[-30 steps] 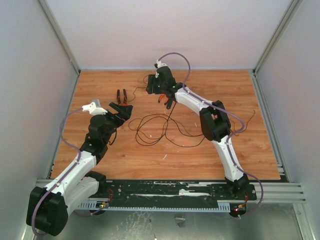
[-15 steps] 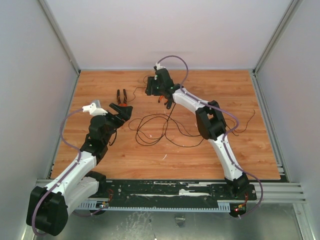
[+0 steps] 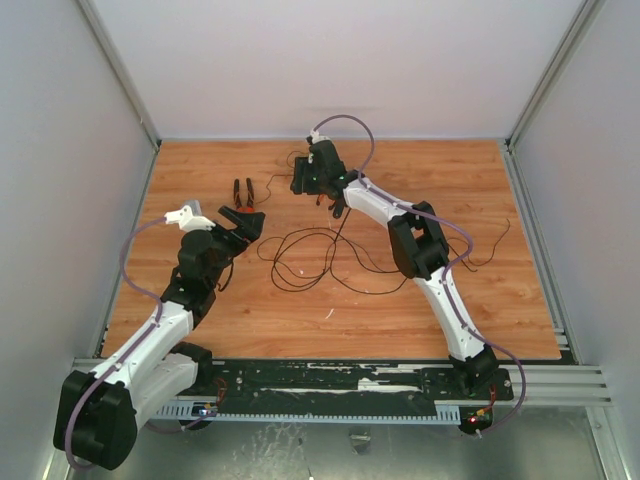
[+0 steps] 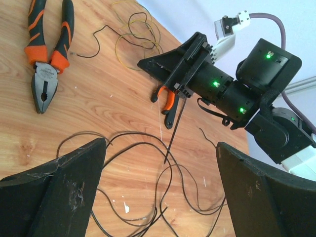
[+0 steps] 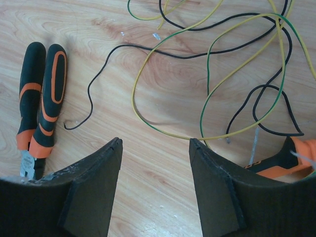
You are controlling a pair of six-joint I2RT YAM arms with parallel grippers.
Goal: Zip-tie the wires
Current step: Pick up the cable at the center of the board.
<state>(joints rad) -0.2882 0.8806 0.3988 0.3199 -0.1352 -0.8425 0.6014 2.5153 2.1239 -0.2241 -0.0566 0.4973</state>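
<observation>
The wires (image 3: 310, 262) lie in loose black loops mid-table, and in the left wrist view the wires (image 4: 148, 197) spread out below my open left gripper (image 4: 160, 146). That left gripper (image 3: 247, 220) hovers at the loops' left edge, holding nothing. The zip tie (image 4: 174, 129), a thin straight black strip, slants down from under the right arm toward the loops; its upper end is hidden. My right gripper (image 3: 299, 175) points left at the back of the table. In its own view the right gripper (image 5: 155, 143) is open over bare wood, just short of yellow-green and black wires (image 5: 207, 74).
Orange-and-black pliers (image 3: 243, 192) lie at the back left, between the two grippers; they show as pliers (image 4: 47, 64) and pliers (image 5: 42, 98) in the wrist views. A second orange-handled tool (image 4: 169, 101) sits under the right gripper. Grey walls enclose the wooden table (image 3: 200, 160).
The right arm's gripper has edged slightly toward the front left. The left arm and the wires have stayed put.
</observation>
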